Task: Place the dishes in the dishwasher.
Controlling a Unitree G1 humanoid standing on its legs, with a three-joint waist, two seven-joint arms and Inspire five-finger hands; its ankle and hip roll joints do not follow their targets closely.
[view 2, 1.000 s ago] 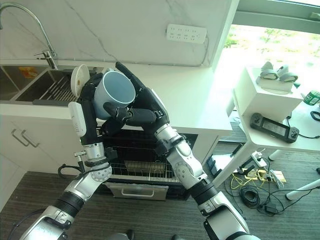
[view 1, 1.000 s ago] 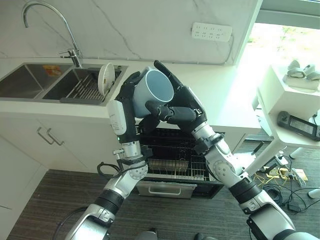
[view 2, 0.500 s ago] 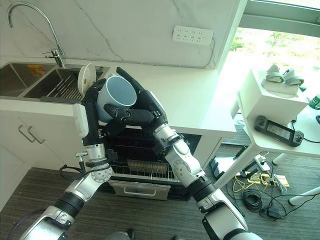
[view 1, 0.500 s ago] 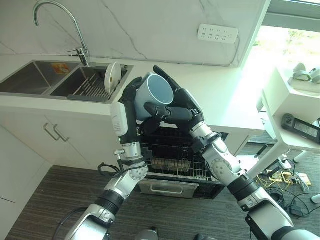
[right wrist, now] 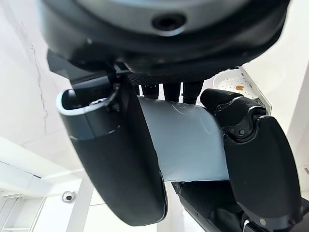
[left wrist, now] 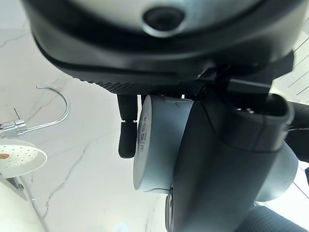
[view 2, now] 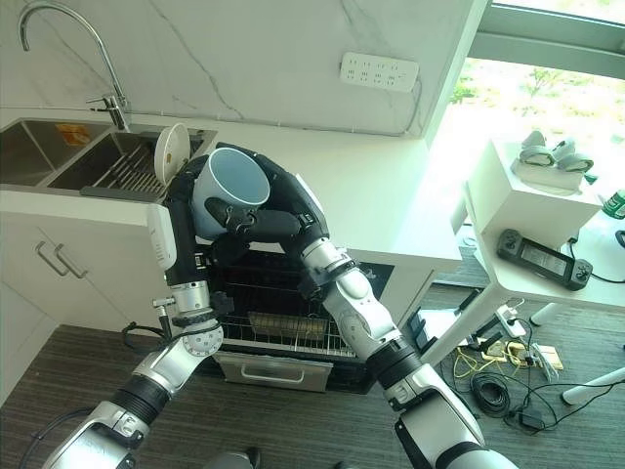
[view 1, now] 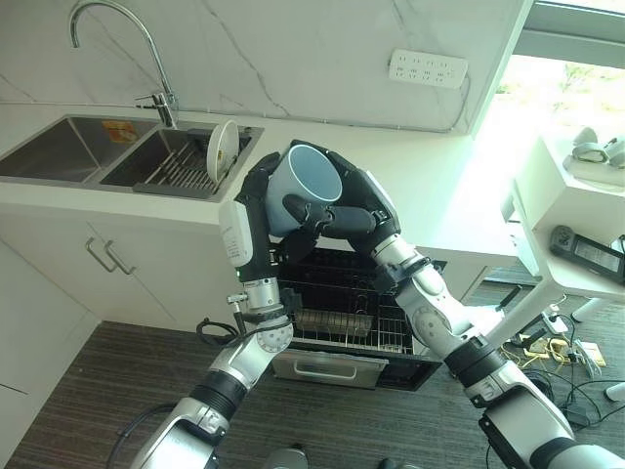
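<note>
1. A pale blue mug (view 1: pixel 301 186) is held up at chest height between both hands, above the open dishwasher (view 1: pixel 342 322). Its mouth faces up and toward the camera, its base toward the left hand.
2. The left hand (view 1: pixel 256 191) cups the mug's base and side from the robot's left, fingers curled round the body. In the left wrist view the grey base sits against the palm with a fingertip past its edge.
3. The right hand (view 1: pixel 352 210) wraps the mug from the right, thumb across the near wall below the rim and fingers over the far side. The right wrist view shows the mug wall clamped between thumb and fingers.
4. Change over the last second: the right-hand fingers that stood up behind the rim now lie lower and closer round the mug. The whole picture has also shifted, with the sink (view 1: pixel 117 161) and the tap (view 1: pixel 122 39) sitting elsewhere in it. That is camera motion; the mug keeps its place between the hands.
5. Reading: this looks like a hand-to-hand transfer, with the right hand tightening its hold. The left hand has not yet let go.
6. A white plate (view 1: pixel 223 151) stands on edge in the sink rack on the bench (view 1: pixel 420 186), not yet loaded.
7. The dishwasher's lower rack (view 1: pixel 337 327) is pulled out below the mug, with wire tines visible. The mug is not yet in it.
</note>
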